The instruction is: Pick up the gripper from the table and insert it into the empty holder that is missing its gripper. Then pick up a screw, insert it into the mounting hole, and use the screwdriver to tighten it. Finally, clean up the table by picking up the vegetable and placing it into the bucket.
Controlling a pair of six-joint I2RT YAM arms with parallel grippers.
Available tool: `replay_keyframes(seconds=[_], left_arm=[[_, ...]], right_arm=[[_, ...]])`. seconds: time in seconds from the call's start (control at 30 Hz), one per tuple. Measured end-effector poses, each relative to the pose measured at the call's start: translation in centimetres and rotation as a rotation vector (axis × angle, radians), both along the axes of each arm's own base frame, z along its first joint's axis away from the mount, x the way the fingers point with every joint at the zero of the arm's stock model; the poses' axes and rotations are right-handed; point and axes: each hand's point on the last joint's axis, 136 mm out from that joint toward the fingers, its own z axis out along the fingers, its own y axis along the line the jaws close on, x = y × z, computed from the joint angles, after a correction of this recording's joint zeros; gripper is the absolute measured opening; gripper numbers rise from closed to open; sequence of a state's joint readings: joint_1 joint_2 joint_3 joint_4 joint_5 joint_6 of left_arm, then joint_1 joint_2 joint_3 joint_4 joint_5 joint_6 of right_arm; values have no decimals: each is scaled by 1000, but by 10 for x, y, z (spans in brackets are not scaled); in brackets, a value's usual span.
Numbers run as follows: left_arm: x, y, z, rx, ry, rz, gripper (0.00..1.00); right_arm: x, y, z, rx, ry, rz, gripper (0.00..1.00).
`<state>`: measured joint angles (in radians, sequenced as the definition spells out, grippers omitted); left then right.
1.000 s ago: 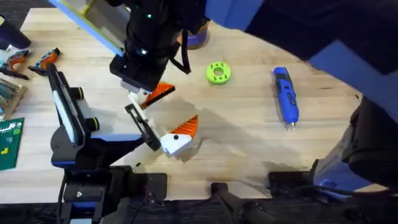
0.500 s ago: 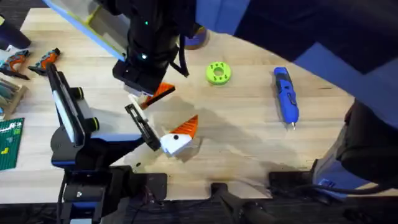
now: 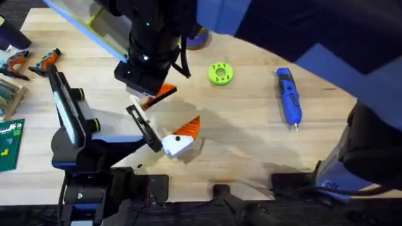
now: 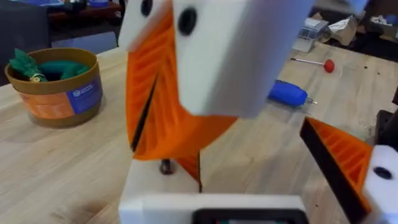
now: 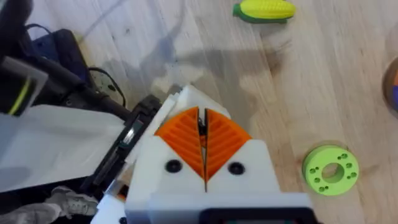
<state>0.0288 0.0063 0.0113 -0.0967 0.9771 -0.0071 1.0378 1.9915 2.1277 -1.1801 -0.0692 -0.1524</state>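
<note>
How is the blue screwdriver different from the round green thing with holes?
The screwdriver is blue, long and pen-shaped with a thin metal tip; the green disc is lime green, round and flat, with a big hole in the middle and small ones around it. The screwdriver lies nearer the table's right side, the green disc nearer the middle. Both rest on the wooden table, and no gripper touches them.

The screwdriver [image 3: 288, 96] lies right of the disc [image 3: 220, 73] on the table [image 3: 239, 144].

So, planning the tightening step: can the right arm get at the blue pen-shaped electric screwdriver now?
Probably yes: the screwdriver lies alone on bare wooden table on that arm's side, the lime-green round disc well apart.
</note>
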Motion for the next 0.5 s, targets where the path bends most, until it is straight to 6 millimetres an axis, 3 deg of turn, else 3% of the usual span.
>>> replay_keyframes(seconds=[0.5], left_arm=[[0, 0, 0, 0, 1, 0, 985]], right_arm=[[-1, 3, -2, -2, 1, 5, 6]])
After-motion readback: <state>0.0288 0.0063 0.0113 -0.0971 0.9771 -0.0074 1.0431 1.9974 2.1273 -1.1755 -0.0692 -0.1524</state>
